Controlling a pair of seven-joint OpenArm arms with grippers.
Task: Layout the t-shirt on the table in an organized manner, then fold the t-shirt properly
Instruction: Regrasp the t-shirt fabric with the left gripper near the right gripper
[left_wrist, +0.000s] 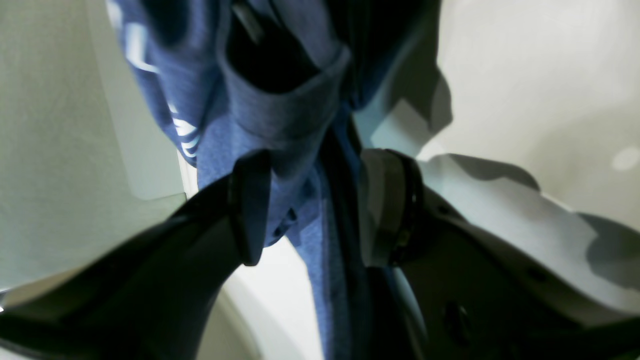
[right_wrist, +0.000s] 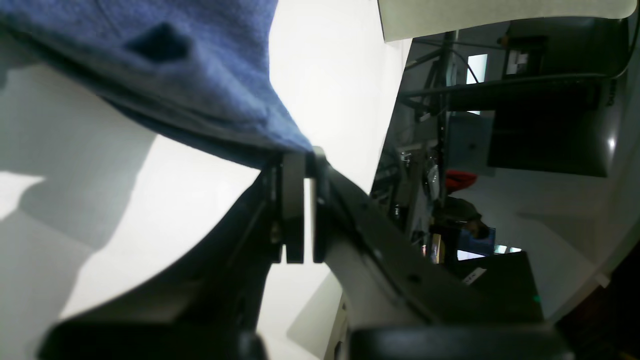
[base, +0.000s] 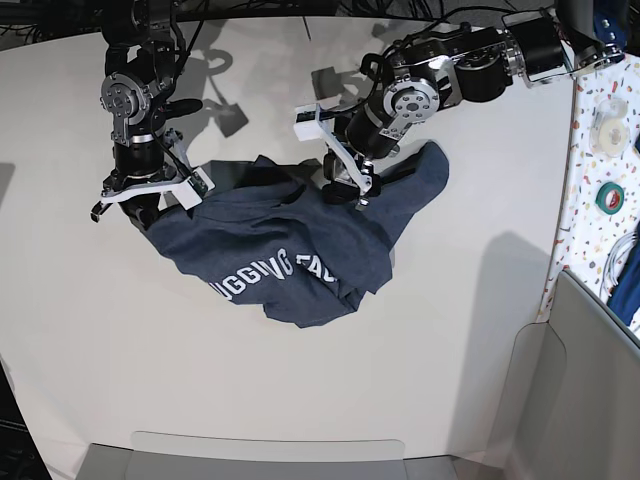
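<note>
The navy t-shirt (base: 300, 250) lies crumpled in the middle of the white table (base: 420, 380), its white lettering facing up along the front edge. My right gripper (base: 150, 208), at the left of the base view, is shut on the shirt's left edge. The right wrist view shows its fingers (right_wrist: 292, 200) pressed together, with blue cloth (right_wrist: 200, 90) pinched at the tips. My left gripper (base: 345, 188) stands over the shirt's back right part. Its jaws are open, and a bunched fold of the t-shirt (left_wrist: 290, 125) runs loosely between the two fingers (left_wrist: 250, 210).
A speckled strip runs along the right edge with a white tape roll (base: 606, 120) and a green one (base: 610, 196). A grey panel (base: 590, 380) stands at the front right corner. A pale tray edge (base: 270, 455) borders the table's front.
</note>
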